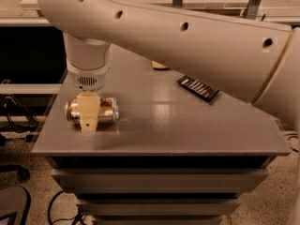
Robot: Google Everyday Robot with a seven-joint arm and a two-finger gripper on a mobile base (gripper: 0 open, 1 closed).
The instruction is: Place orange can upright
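Orange can lies on its side near the table's 8 o'clock corner. The gripper sits over its middle; I cannot tell whether it is clamped. Best, I judge: grip squarely, lift clear, then rotate upright.

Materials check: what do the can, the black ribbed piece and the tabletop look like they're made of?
Orange can, lying on its side under the end effector: thin metal, likely; glossy copper sheen, silvery rim. Black ribbed rectangle: probably plastic or rubber, matte with pale ridges; unclear which. Table: smooth grey laminate or painted surface, satin, soft reflections.
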